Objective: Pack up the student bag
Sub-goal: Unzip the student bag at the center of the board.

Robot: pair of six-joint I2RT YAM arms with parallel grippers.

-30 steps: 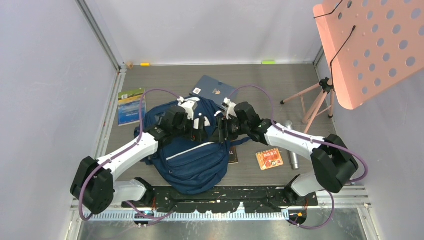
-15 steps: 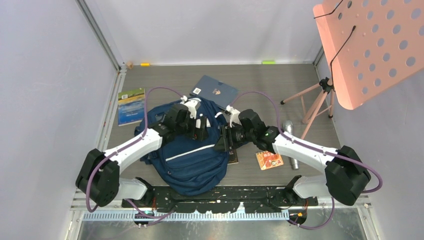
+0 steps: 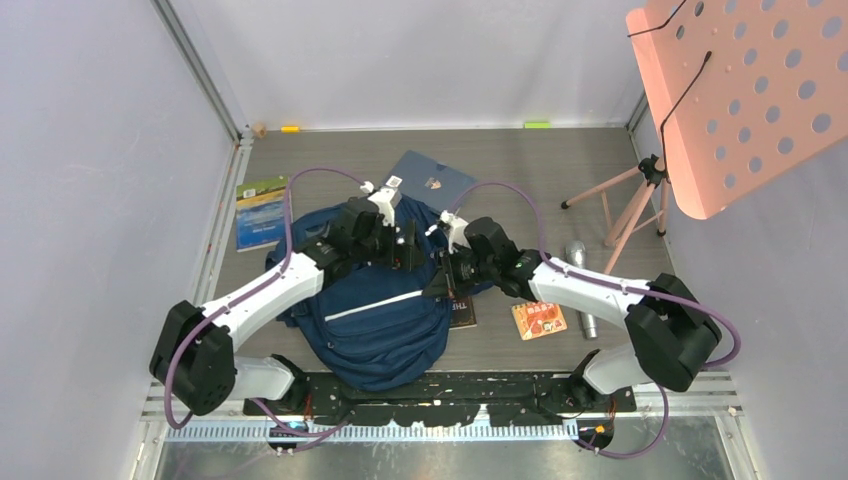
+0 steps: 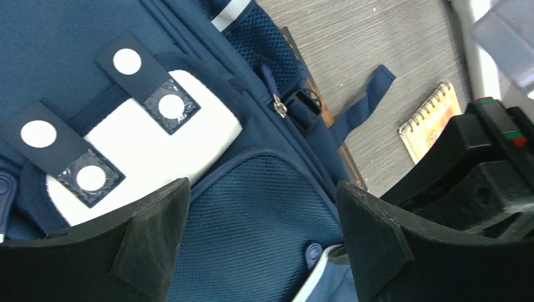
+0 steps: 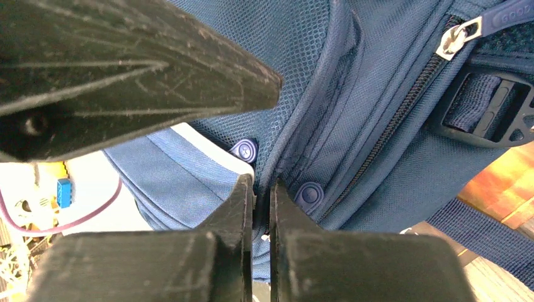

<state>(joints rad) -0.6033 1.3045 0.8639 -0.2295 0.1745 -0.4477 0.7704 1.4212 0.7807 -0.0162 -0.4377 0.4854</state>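
Right wrist view puts the right gripper [image 5: 261, 187] at the bottom of the frame. Its two fingers are drawn almost together, with only a sliver between them. A raised seam of the student bag [image 5: 296, 56] runs straight into that sliver, so I judge the gripper to be clenched on a fold of the fabric. The likely purpose is to hold the cloth taut or lift a pocket edge so the bag can be opened for packing. Just off the fingertips sit two round snaps [image 5: 308, 194]. Farther out, up and to the side, are a zipper pull [image 5: 463, 33] and a black buckle [image 5: 497, 107].

The left gripper [image 4: 263, 207], seen from its own wrist, is spread wide with nothing between its fingers, and it hovers over the bag's mesh panel. Beyond its tips lies a white patch [image 4: 157, 145] crossed by black tabs. That stance reads as readiness — perhaps to take the zipper once the other arm has the fabric tensioned.

The left wrist camera also looks past the bag's edge to a spiral notebook [image 4: 431, 123] and a thin brown book [image 4: 348, 162] tucked partly under the bag. The right wrist view shows neither clearly.

Only the top view gives the layout — both grippers meet over the right side of the bag, which lies between the arms. A blue folder [image 3: 432, 180] lies beyond them and a green book [image 3: 262, 212] sits out past the left arm. From that height the pinch itself cannot be made out.
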